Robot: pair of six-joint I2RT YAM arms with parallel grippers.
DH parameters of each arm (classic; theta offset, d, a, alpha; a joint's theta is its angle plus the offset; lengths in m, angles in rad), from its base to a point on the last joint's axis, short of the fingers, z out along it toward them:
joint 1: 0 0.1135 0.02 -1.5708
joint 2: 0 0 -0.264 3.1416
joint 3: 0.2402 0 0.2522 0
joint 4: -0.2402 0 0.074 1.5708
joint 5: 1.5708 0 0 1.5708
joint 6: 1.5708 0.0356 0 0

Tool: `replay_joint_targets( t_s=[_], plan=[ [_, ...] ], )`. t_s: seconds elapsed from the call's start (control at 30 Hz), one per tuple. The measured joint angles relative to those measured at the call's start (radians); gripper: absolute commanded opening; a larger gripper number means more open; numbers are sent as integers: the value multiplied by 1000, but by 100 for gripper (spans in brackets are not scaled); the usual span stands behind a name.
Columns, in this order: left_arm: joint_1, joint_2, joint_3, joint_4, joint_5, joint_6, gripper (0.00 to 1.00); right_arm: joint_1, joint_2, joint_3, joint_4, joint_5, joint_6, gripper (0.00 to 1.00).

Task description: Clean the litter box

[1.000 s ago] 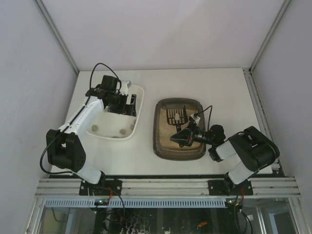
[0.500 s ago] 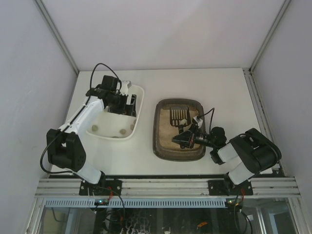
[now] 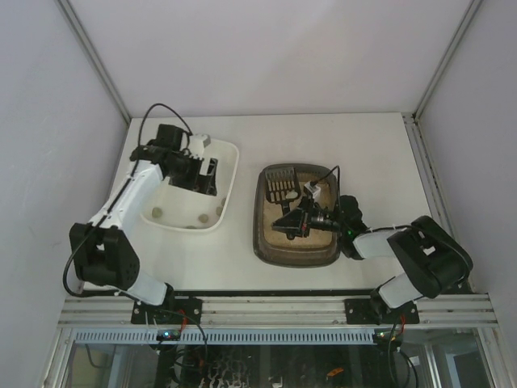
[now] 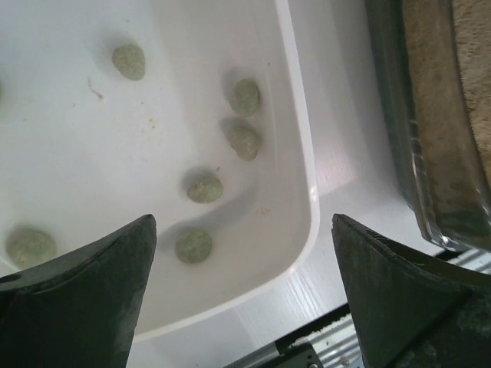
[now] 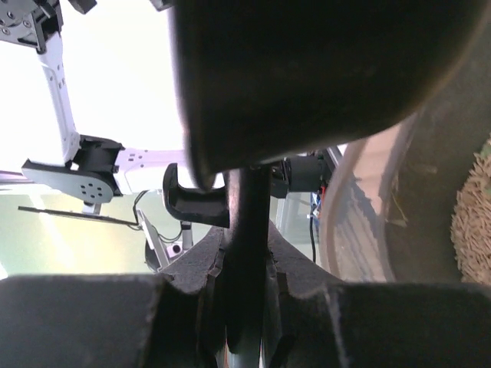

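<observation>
The dark brown-grey rounded-rectangular plastic litter box, filled with beige sandy litter, lies on the white bench right of centre. A black slotted plastic scoop rests with its head over the box's far-left part, and the right gripper is clamped on its handle well above the litter. The step in hand appears to be sifting. Whether the scoop carries a clump cannot be told. The next move probably calls for drawing the head through the litter, lifting it level, and carrying it left over the rim. Just left stands the white rounded plastic tray, with the left gripper hovering over its far end, wide apart and empty. The left wrist view alone resolves six grey-green pellets in the tray, and shows the box wall near but apart from it. The right wrist view alone confirms the handle pinched between the gripper's halves.
</observation>
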Motion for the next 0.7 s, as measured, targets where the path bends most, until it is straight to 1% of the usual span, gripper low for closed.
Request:
replay_joint_targets(
  t_s=[0.07, 0.1, 0.2, 0.27, 0.33, 0.4, 0.47, 0.57, 0.6, 0.63, 0.7],
  plan=[
    [64, -27, 21, -47, 63, 34, 100, 5, -24, 55, -97, -3, -38, 0],
    [118, -33, 51, -82, 116, 51, 100, 7, -33, 82, -145, -3, -58, 0],
    [337, -31, 170, -147, 285, 84, 100, 30, -45, 214, -361, -3, -153, 0],
    [473, -29, 230, -164, 363, 89, 100, 58, -35, 343, -537, -3, -229, 0],
    [550, -34, 242, -160, 389, 80, 100, 87, -2, 476, -685, 5, -309, 0],
    [576, -42, 218, -147, 391, 61, 100, 124, 60, 656, -876, 25, -407, 0],
    [578, -59, 173, -127, 385, 41, 100, 150, 133, 813, -1026, 55, -486, 0],
    [578, -100, 107, -97, 348, 11, 100, 189, 303, 1135, -1335, 131, -628, 0],
    [578, -115, 97, -89, 328, 5, 100, 200, 362, 1230, -1421, 169, -671, 0],
    [578, -127, 94, -82, 311, 0, 100, 216, 436, 1357, -1544, 227, -722, 0],
    [578, -158, 94, -59, 265, -8, 100, 249, 556, 1540, -1722, 343, -803, 0]
  ],
)
